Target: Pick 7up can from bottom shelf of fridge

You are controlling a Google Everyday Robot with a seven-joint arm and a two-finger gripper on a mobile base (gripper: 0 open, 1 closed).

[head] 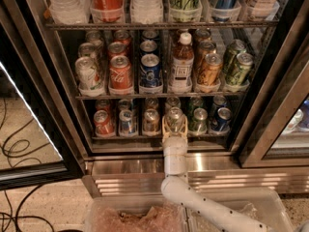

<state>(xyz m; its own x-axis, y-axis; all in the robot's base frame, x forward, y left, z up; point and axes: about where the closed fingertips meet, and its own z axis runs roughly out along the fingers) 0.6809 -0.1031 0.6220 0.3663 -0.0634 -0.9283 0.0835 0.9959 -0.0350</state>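
The fridge point(58, 95) stands open in front of me. On its bottom shelf point(120, 137) a row of cans stands in clear lanes. The 7up can point(175, 115), with a silver top and pale body, stands in the fourth lane from the left. My gripper point(175, 125) reaches in from below on a white arm point(175, 158), and its cream fingers point(166, 127) sit tight against both sides of the can. The can's lower body is hidden behind the gripper. The can is just starting to lift off the shelf.
On the bottom shelf, a copper can point(151, 121) stands just left of the 7up can and a darker green can point(198, 120) just right. The shelf above point(159, 95) holds cans and a brown bottle point(182, 62). A ribbed steel base point(125, 178) lies below, and a glass door point(29, 144) is on the left.
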